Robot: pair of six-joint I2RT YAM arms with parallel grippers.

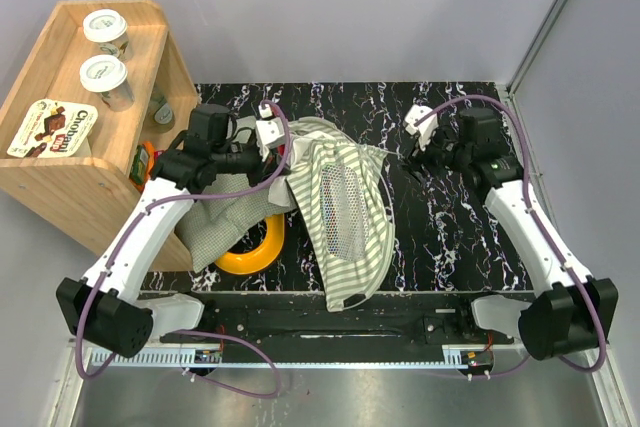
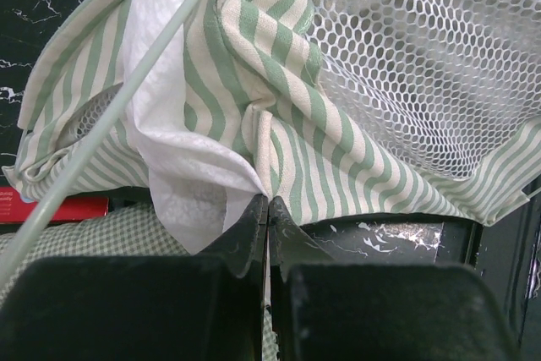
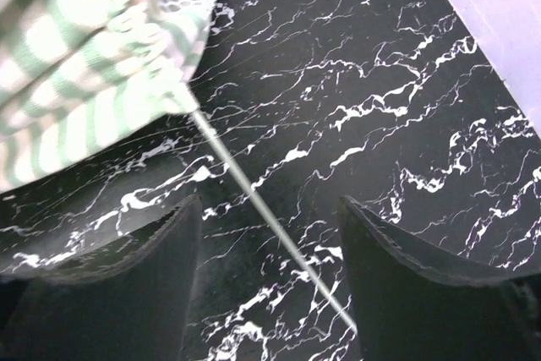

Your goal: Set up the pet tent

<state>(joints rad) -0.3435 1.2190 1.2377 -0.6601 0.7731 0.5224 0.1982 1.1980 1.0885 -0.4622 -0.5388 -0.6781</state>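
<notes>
The pet tent (image 1: 340, 202) lies crumpled in the middle of the black marbled table, green-and-white stripes around a white mesh window (image 2: 423, 65). My left gripper (image 2: 268, 200) is shut on a fold of the tent's striped fabric and white lace at its left edge (image 1: 285, 155). A thin pale pole (image 2: 110, 116) runs slantwise past that fold. My right gripper (image 3: 270, 209) stands open high over the table to the right of the tent (image 1: 415, 159). Another pole end (image 3: 270, 217) sticks out of the tent's hem (image 3: 76, 82) and passes between the fingers without touching them.
A wooden shelf (image 1: 60, 172) with yogurt cups stands at the left. A small-checked green cushion (image 1: 215, 222) and a yellow ring (image 1: 262, 252) lie under the left arm. A red item (image 2: 51, 207) shows beside the cushion. Grey walls close the table's back and right.
</notes>
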